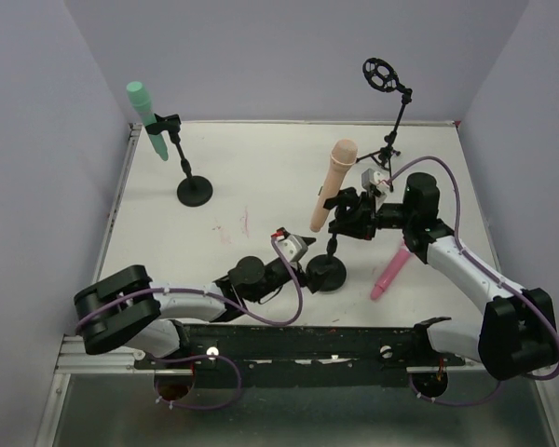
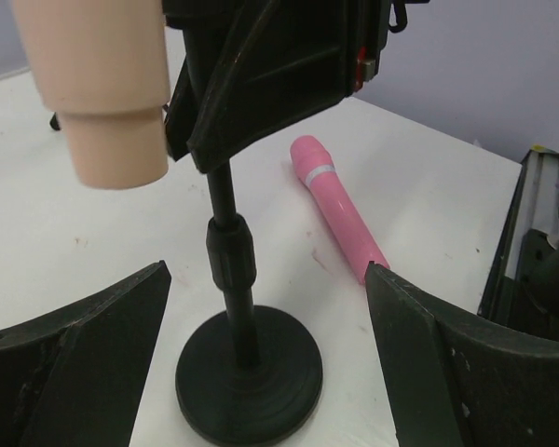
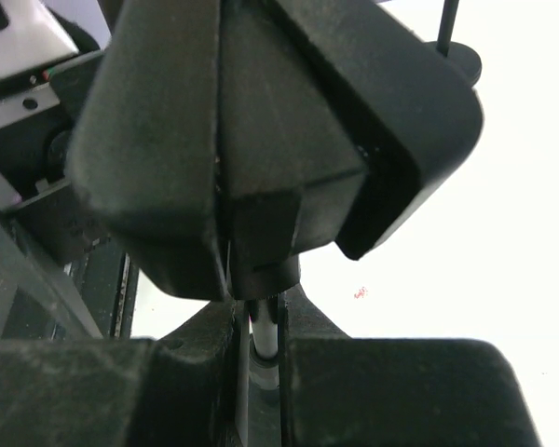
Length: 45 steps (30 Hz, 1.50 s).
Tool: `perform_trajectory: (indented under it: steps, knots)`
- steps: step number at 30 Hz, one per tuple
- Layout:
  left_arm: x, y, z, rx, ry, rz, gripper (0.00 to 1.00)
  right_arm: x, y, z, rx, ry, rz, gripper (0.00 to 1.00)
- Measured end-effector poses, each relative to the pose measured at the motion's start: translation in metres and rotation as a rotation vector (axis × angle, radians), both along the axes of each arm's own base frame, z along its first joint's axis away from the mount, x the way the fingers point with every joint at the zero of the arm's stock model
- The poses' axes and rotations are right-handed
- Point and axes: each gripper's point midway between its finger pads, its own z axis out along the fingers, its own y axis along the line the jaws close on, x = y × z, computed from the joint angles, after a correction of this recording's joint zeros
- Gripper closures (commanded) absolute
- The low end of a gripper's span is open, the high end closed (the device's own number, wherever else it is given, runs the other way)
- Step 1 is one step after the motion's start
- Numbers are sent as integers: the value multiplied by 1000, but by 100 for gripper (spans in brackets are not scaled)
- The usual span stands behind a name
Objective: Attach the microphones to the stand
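3 mics: mint green mic (image 1: 144,116) clipped in L stand (image 1: 194,192); peach mic (image 1: 333,186) upright in clip of mid stand (image 1: 326,273); pink mic (image 1: 391,273) lying flat on table (image 1: 261,168), just R of mid stand. 3 stands, incl rear stand (image 1: 384,76) w/ ring holder. Left gripper (image 2: 265,275) jaws wide, nearing mid stand's pole, gripping nothing. Right gripper (image 1: 347,212) pinched closed at that stand's clip; what it pinches unclear

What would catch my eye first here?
A peach microphone hangs nearly upright at the middle stand, where the right gripper is shut at the clip. A green microphone sits in the far-left stand. A pink microphone lies on the table.
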Motion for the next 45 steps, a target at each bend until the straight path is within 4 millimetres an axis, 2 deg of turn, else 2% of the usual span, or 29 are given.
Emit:
perform_trajectory:
  steps: [4, 8, 15, 23, 26, 31, 36, 37, 42, 44, 45]
  knots:
    - [8, -18, -1, -6, -37, 74, 11, -1, 0, 0, 3, 2, -5, 91]
    - [20, -24, -4, -3, -46, 165, 13, -3, -1, 0, 6, 0, -6, 90]
    - [44, -24, -8, 18, -55, 332, 20, -4, -1, 0, 9, 2, -8, 89]
    - [54, -30, -4, 35, -77, 403, 29, -5, -1, 0, 11, 1, -9, 88]
    - [54, -34, -4, 48, -92, 412, 37, -5, -1, 0, 11, 1, -9, 88]
    - [55, -37, -7, 72, -108, 420, 60, -5, -1, 0, 12, -2, -9, 86]
    - [50, -40, -9, 83, -116, 410, 72, -5, -1, 0, 12, -4, -8, 83]
    - [50, -41, -10, 83, -117, 409, 77, -5, -2, 0, 13, -5, -7, 82]
    - [49, -40, -9, 81, -125, 407, 100, -9, -3, -1, 13, -24, 23, 69]
    - [49, -40, -9, 84, -130, 406, 100, -13, -3, -2, 12, -33, 42, 62]
    - [48, -39, -9, 87, -134, 405, 100, -16, -4, -2, 11, -36, 57, 55]
